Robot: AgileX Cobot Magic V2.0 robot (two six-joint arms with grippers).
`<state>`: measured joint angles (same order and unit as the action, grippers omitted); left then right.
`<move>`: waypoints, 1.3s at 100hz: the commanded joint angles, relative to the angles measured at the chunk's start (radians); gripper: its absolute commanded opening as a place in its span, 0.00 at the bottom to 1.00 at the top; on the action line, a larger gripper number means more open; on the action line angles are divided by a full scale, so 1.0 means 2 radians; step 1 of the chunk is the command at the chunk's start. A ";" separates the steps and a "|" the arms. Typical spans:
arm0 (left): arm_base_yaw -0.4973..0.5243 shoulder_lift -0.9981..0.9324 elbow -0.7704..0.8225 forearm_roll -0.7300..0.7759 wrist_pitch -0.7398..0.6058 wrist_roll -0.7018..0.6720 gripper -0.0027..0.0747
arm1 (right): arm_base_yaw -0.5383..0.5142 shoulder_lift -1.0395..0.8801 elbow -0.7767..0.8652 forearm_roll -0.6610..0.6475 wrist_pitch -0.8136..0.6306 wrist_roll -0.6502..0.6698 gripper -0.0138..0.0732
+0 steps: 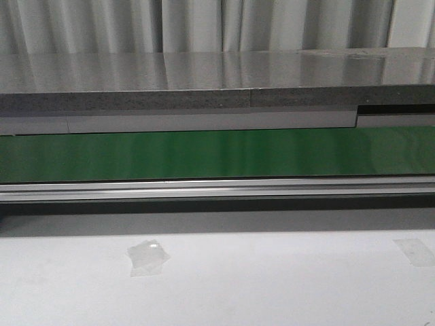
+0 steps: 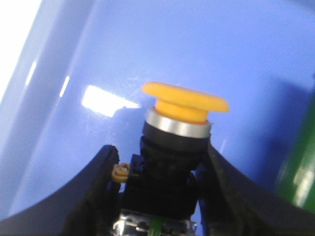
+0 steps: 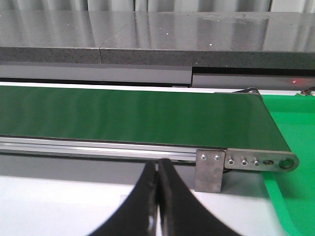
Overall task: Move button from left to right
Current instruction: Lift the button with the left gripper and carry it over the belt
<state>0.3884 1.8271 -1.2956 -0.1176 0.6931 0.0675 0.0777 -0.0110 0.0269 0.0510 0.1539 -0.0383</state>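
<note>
In the left wrist view, the button point(image 2: 170, 147) is gripped by the left gripper point(image 2: 157, 196): the dark blocky body is clamped between the two black fingers point(image 2: 88, 196), and the round orange-yellow cap stands clear above them on a silver collar. A glossy blue wall point(image 2: 172, 49) fills the background behind the button, and a strip of green is seen at one edge.

In the right wrist view, the jaws of the right gripper point(image 3: 157, 206) are pressed together with nothing between them, hanging over the white surface point(image 3: 59, 206). Beyond them the green belt point(image 3: 133, 115) is seen on its aluminium rail point(image 3: 88, 147), ending at a roller bracket point(image 3: 256, 161), with a green bin point(image 3: 295, 128) beside it.

In the front view, neither arm is visible; two patches of clear tape point(image 1: 147, 256) lie on the white surface before the belt, and grey curtains point(image 1: 204, 24) hang farthest back.
</note>
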 commanded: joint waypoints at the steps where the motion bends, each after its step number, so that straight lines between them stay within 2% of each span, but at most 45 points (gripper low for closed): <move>1: -0.010 -0.050 -0.015 -0.007 0.003 0.011 0.02 | -0.002 -0.009 -0.007 -0.005 -0.043 -0.002 0.08; 32: -0.081 -0.069 -0.005 -0.005 0.045 0.047 0.02 | -0.002 -0.009 -0.007 -0.005 -0.043 -0.002 0.08; 47: -0.110 -0.066 0.008 -0.001 0.039 0.047 0.02 | -0.002 -0.009 -0.007 -0.005 -0.043 -0.002 0.08; 80: -0.127 -0.066 0.012 0.000 0.036 0.047 0.04 | -0.002 -0.009 -0.007 -0.005 -0.043 -0.002 0.08; 90: -0.127 -0.066 0.012 0.000 0.039 0.047 0.14 | -0.002 -0.009 -0.007 -0.005 -0.043 -0.002 0.08; 118: -0.127 -0.066 0.012 0.000 0.041 0.047 0.67 | -0.002 -0.009 -0.007 -0.005 -0.043 -0.002 0.08; 130: -0.127 -0.066 0.012 -0.002 0.041 0.047 0.73 | -0.002 -0.009 -0.007 -0.005 -0.043 -0.002 0.08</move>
<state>0.1415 1.7376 -1.2467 -0.1114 0.7985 0.1619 0.0777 -0.0110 0.0269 0.0510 0.1539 -0.0383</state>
